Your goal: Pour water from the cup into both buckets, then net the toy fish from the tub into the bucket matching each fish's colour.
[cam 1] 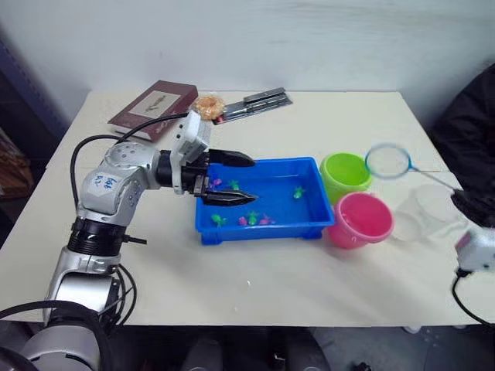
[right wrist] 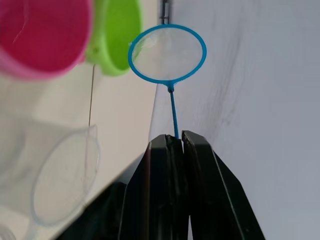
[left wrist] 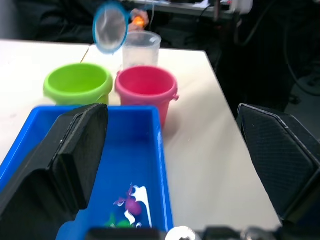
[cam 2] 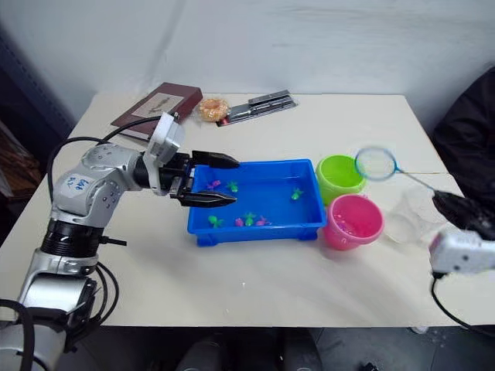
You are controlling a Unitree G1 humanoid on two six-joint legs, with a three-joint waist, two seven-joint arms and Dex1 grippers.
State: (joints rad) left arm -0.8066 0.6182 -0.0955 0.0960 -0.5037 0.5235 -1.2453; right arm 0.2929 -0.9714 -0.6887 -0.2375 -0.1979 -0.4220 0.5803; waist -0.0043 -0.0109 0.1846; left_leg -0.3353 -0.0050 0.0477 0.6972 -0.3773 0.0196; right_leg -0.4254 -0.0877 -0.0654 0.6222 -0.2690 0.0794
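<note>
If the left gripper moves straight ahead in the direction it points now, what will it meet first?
The left gripper, fingers open, points along the blue tub toward the buckets. What it would meet first going straight on is unclear: its exact height over the tub can't be read, so it could meet a bucket or pass above them to something beyond.

both eye views look forward and down from the head over the bench (cam 1: 255,294), a slight sideways offset between them. the left wrist view looks low and close along its fingers (left wrist: 65,165) across the tub (left wrist: 150,145) toward the buckets (left wrist: 147,87). the right wrist view faces along its fingers (right wrist: 175,200) past the net (right wrist: 167,54); the buckets appear in every view.
</note>
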